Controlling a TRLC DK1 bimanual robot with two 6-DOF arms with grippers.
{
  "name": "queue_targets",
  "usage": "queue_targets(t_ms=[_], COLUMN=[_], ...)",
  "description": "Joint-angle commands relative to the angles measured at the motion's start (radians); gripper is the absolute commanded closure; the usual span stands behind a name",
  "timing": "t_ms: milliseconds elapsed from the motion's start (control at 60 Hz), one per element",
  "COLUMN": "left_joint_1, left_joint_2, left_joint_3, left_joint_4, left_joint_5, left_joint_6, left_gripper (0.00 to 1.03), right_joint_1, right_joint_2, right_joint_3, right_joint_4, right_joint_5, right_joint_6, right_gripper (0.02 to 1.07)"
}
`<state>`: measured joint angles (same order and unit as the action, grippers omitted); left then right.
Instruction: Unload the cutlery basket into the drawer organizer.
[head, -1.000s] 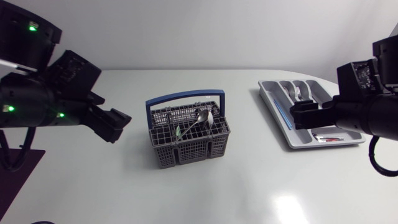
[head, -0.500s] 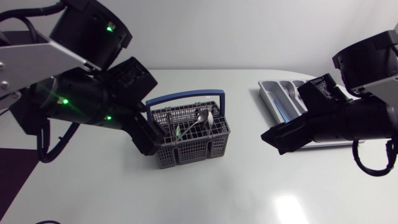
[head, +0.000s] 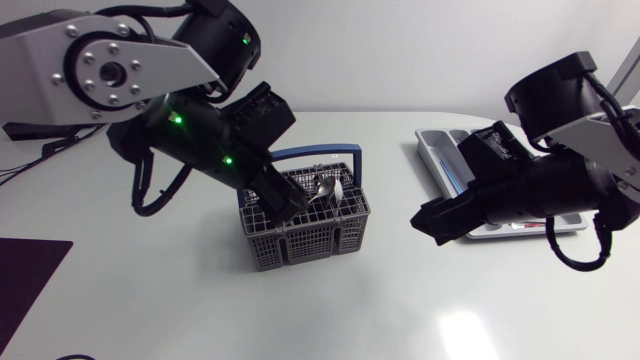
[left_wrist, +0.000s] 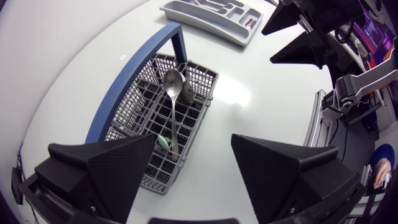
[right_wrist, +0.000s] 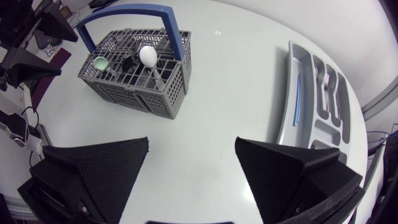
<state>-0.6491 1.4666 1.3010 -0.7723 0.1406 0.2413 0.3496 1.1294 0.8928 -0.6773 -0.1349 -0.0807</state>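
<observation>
- From above, the left gripper (head: 284, 203) hangs over the near-left part of the basket (head: 300, 248). Its fingers look apart and hold nothing.
- The spoon (head: 322, 190) stands in the basket with its bowl up, leaning toward the blue handle (head: 300, 156), just beyond that gripper's tips.
- The right gripper (head: 430, 222) sits over bare table between the basket and the organizer (head: 432, 146), well apart from the spoon. I'd say the left arm is plainly the nearer one.

- The left wrist camera shows its own broad fingers (left_wrist: 106, 171) spread wide and empty.
- The spoon (left_wrist: 172, 112) is ahead of and below the gap. Its long axis runs straight away from the gripper, shaft end near and bowl far.
- It sits a little nearer one finger than the other, so I judge a small sideways shift and a straight drop would bracket the shaft.
- A small green-tipped piece (left_wrist: 163, 142) stands just beside the shaft and could get in the way.

- The right wrist camera also shows its fingers (right_wrist: 93, 171) parted and empty.
- The basket (right_wrist: 134, 96) lies ahead to one side, with the pale spoon bowl (right_wrist: 148, 56) poking up.
- The organizer (right_wrist: 297, 134) lies ahead to the other side and already holds a fork (right_wrist: 326, 81).
</observation>
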Motion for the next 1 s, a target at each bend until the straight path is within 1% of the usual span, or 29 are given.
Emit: queue_targets(t_ms=[0, 83, 150, 183, 200, 283, 333, 367, 450, 533, 617, 867, 933, 983], left_joint_1=[0.006, 0.006, 0.011, 0.012, 0.012, 0.012, 0.008, 0.005, 0.006, 0.005, -0.004, -0.018, -0.017, -0.014], left_joint_2=[0.052, 0.084, 0.112, 0.124, 0.130, 0.155, 0.166, 0.173, 0.195, 0.213, 0.225, 0.293, 0.305, 0.311], left_joint_3=[0.052, 0.075, 0.093, 0.104, 0.109, 0.115, 0.115, 0.113, 0.113, 0.112, 0.110, 0.119, 0.127, 0.133], left_joint_4=[-0.024, -0.027, -0.027, -0.027, -0.027, -0.022, -0.021, -0.016, -0.008, 0.001, 0.024, 0.062, 0.071, 0.071], left_joint_5=[0.013, 0.013, 0.011, 0.013, 0.013, 0.013, 0.011, 0.007, -0.001, -0.012, -0.049, -0.085, -0.087, -0.085], left_joint_6=[0.021, 0.024, 0.023, 0.019, 0.018, 0.018, 0.019, 0.021, 0.019, 0.018, 0.018, 0.010, 0.007, 0.006], left_gripper=[0.18, 0.22, 0.23, 0.27, 0.27, 0.34, 0.36, 0.40, 0.44, 0.44, 0.44, 0.44, 0.49, 0.49], right_joint_1=[0.017, 0.026, 0.032, 0.035, 0.037, 0.040, 0.043, 0.045, 0.046, 0.048, 0.049, 0.051, 0.049, 0.049], right_joint_2=[0.035, 0.059, 0.078, 0.084, 0.087, 0.109, 0.118, 0.122, 0.130, 0.130, 0.130, 0.129, 0.127, 0.124], right_joint_3=[0.034, 0.049, 0.061, 0.064, 0.066, 0.069, 0.069, 0.069, 0.069, 0.069, 0.067, 0.044, 0.038, 0.034], right_joint_4=[-0.004, -0.001, 0.002, 0.005, 0.005, 0.016, 0.019, 0.021, 0.027, 0.035, 0.036, 0.050, 0.051, 0.051], right_joint_5=[-0.006, -0.005, -0.005, -0.005, -0.005, -0.005, -0.005, -0.005, -0.005, -0.005, -0.005, -0.005, -0.005, -0.005], right_joint_6=[-0.014, -0.013, -0.013, -0.011, -0.011, -0.013, -0.014, -0.014, -0.021, -0.025, -0.031, -0.037, -0.037, -0.039], right_gripper=[0.07, 0.07, 0.07, 0.07, 0.07, 0.07, 0.07, 0.07, 0.07, 0.07, 0.07, 0.07, 0.07, 0.07])
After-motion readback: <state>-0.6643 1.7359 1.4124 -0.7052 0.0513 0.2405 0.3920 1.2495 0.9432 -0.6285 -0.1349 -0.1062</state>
